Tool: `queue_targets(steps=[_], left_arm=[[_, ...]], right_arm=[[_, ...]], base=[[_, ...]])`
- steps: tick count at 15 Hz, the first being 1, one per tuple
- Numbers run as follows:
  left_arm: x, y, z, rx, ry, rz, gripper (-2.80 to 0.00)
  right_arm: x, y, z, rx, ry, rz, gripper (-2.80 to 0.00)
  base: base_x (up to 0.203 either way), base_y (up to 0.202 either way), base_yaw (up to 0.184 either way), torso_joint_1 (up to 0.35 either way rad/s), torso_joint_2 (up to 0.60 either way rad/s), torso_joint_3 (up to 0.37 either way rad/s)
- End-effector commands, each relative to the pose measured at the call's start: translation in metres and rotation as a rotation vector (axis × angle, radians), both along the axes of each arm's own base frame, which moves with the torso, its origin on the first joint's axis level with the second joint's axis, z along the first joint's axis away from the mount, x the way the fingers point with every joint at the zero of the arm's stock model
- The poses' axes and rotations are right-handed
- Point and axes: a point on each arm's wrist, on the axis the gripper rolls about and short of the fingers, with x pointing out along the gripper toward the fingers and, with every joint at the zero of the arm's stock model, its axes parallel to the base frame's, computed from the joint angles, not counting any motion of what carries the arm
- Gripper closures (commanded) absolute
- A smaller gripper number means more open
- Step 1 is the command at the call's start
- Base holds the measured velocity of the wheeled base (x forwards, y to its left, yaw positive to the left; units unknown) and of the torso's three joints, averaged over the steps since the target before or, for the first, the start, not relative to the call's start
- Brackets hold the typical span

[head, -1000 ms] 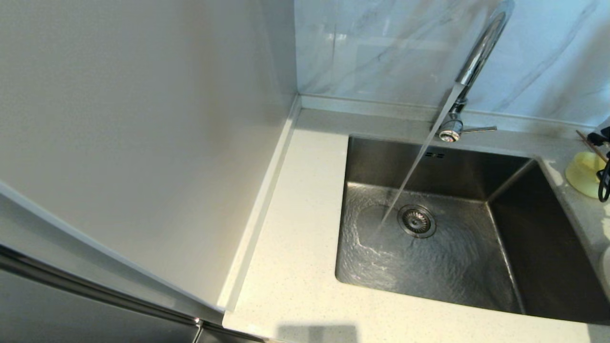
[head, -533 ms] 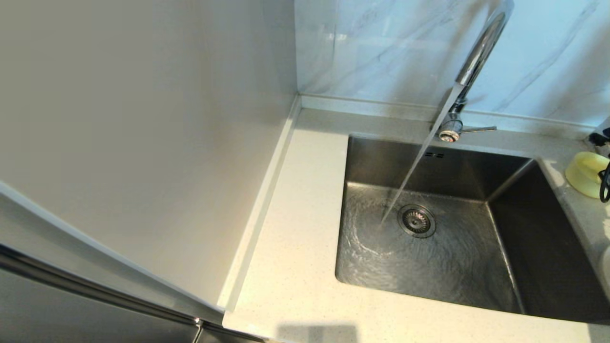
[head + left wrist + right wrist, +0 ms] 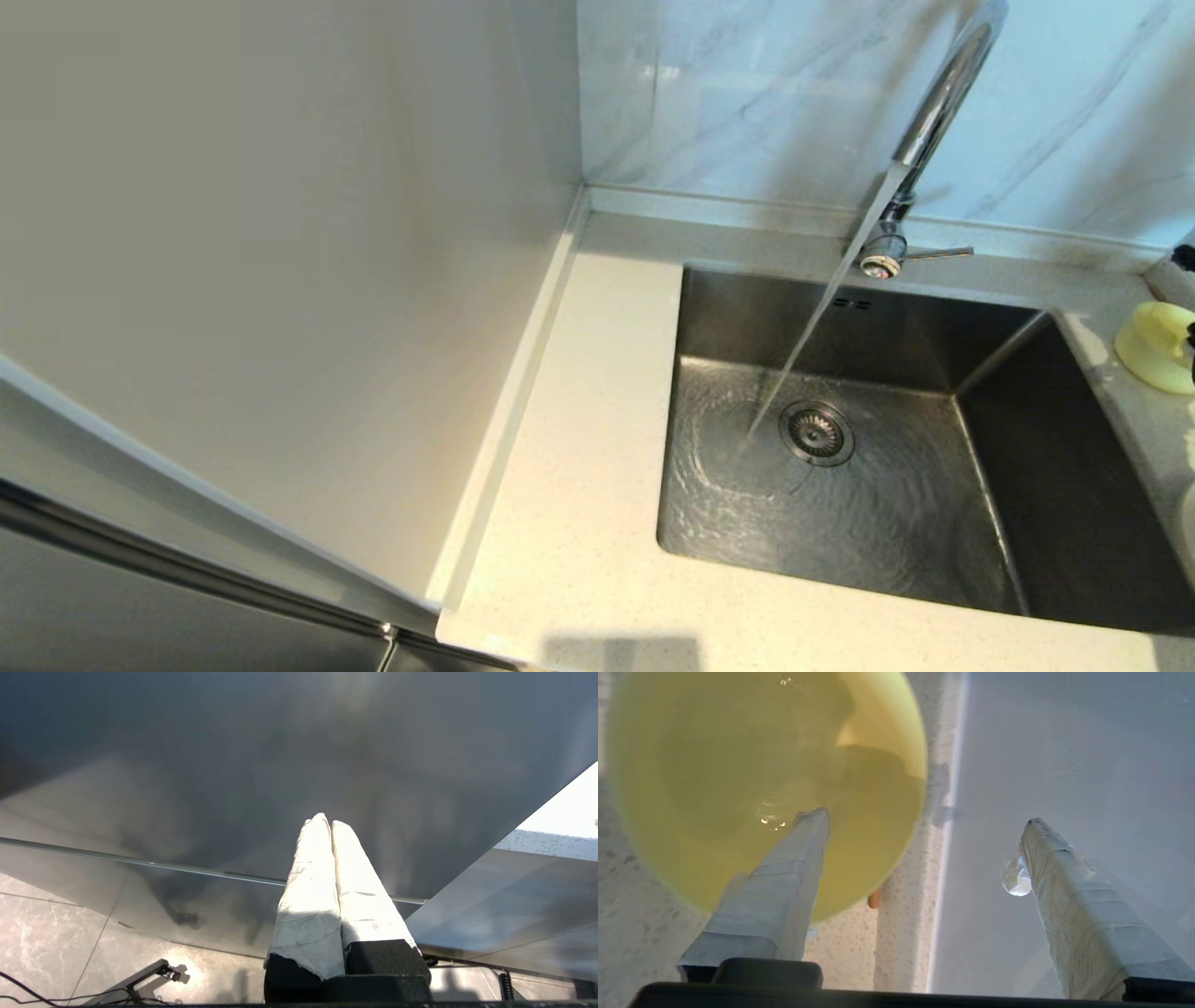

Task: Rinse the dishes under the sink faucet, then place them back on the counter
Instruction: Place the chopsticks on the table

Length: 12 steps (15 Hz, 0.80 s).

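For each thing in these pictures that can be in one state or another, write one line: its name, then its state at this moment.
Sink faucet: on, water running into the basin.
Sink: wet floor, no dish inside.
Yellow bowl: upright on the counter right of the sink, not gripped.
Right gripper: fingers open above the bowl, one over its inside.
Left gripper: fingers shut, holding nothing, away from the sink.
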Motion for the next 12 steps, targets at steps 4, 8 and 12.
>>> queue_targets(steps=[4, 8, 12], left_arm=[[0.0, 0.0, 0.0, -0.001, 0.0, 0.0, 0.0], [0.0, 0.0, 0.0, 0.001, 0.0, 0.0, 0.0], [0.0, 0.0, 0.0, -0.001, 0.001, 0.0, 0.0]], right_arm=[[-0.035, 0.017, 0.035, 0.008, -0.079, 0.039, -2.8], [-0.091, 0.021, 0.05, 0.114, -0.103, 0.08, -2.8], [-0.159, 0.007, 0.049, 0.267, -0.102, 0.042, -2.8]], base=[[0.0, 0.0, 0.0, 0.0, 0.0, 0.0], [0.0, 0.0, 0.0, 0.0, 0.0, 0.0], [0.0, 0.0, 0.0, 0.0, 0.0, 0.0]])
